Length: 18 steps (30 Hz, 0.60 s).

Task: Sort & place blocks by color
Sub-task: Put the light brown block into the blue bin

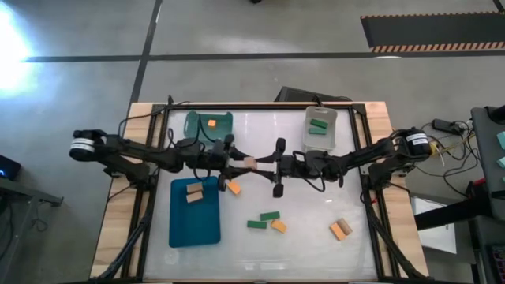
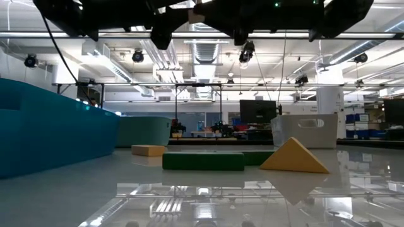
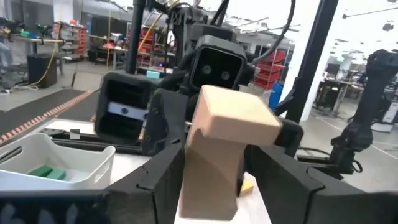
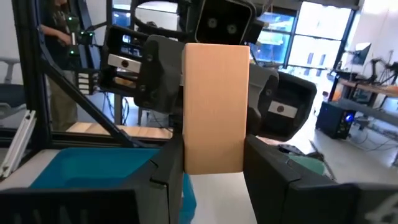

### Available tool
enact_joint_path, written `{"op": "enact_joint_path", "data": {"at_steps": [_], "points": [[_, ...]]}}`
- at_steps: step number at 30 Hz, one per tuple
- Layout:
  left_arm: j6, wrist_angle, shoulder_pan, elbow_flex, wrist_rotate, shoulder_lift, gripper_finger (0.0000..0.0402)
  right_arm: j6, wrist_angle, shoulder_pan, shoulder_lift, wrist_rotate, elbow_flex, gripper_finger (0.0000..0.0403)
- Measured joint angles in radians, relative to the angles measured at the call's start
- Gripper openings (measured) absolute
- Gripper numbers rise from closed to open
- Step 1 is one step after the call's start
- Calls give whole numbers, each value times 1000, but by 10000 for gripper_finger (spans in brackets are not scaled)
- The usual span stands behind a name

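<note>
Pale tan block (image 4: 214, 106), smooth matte, rectangular, squared edges, held mid-air over glossy tabletop (image 1: 308, 237); right hand (image 4: 211, 165) clamps it, left hand's fingers still open around it.

a grey concrete floor (image 1: 237, 31) with dark seam lines surrounds the table. a black mat with a striped hazard edge (image 1: 430, 31) lies far right. beyond, an open workshop shows ceiling strip lights (image 2: 208, 34), shelving and monitors (image 2: 255, 113).
</note>
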Motion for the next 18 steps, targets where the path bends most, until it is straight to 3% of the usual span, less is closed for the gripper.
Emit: {"op": "enact_joint_path", "data": {"at_steps": [9,18], "points": [[34,75,0,0,-8,34,201,9,2,-10,5,-13,1,119],[109,115,2,26,-12,90,197,17,-6,-15,6,-13,2,119]]}}
